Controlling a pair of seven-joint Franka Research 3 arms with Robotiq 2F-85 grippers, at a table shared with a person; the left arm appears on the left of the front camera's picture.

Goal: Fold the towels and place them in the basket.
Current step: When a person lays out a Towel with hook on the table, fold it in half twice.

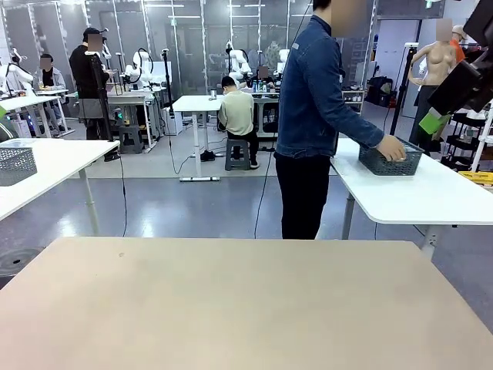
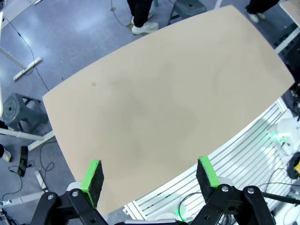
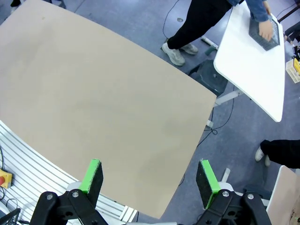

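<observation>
The towels are out of view. A dark grey wire-mesh basket (image 1: 390, 160) stands on a white side table (image 1: 431, 196) to the right of my beige table (image 1: 231, 308). A person in a denim jacket (image 1: 320, 92) stands at the far side, turned right, with one hand on the basket's rim. In the right wrist view the basket (image 3: 265, 33) lies under that hand. My left gripper (image 2: 150, 171) hangs open high above the bare beige table (image 2: 164, 93). My right gripper (image 3: 150, 171) is open too, over the table's right end (image 3: 93, 93).
A second wire basket (image 1: 15, 166) sits on a white table at the far left. A grey stool (image 2: 21, 110) stands on the floor beside my table. The person's feet (image 3: 180, 51) are close to the table's far edge.
</observation>
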